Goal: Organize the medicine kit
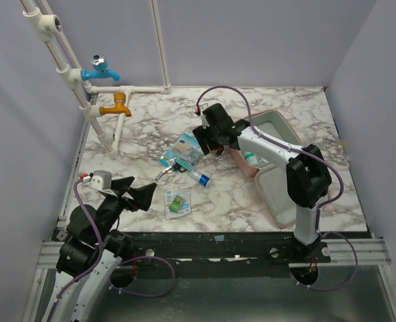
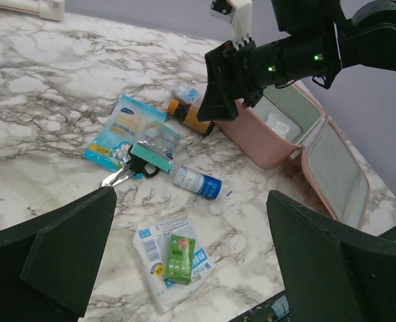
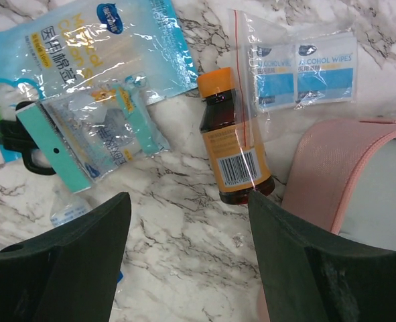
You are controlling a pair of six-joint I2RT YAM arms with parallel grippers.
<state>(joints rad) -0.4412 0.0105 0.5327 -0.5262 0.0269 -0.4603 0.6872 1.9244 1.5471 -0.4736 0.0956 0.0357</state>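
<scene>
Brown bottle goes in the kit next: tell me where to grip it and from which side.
Grip the brown bottle across its labelled body, coming down from above: it lies flat on its side. The wipes bag overlaps one side and the medicine kit crowds its base, so probably pinch nearer the orange cap.

Marble table (image 1: 130, 127) carries: open pink kit (image 2: 338, 171), brown bottle (image 3: 234, 154), wipes bag (image 3: 305, 67), blue pouch (image 2: 124, 127), scissors (image 2: 120, 176), white bottle (image 2: 196, 182), sachet (image 2: 151, 241).

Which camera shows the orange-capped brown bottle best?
Right wrist: the brown bottle sits mid-frame, barcode readable, a wipes bag overlapping it. Left wrist shows it small and distant; top external hardly shows it.
</scene>
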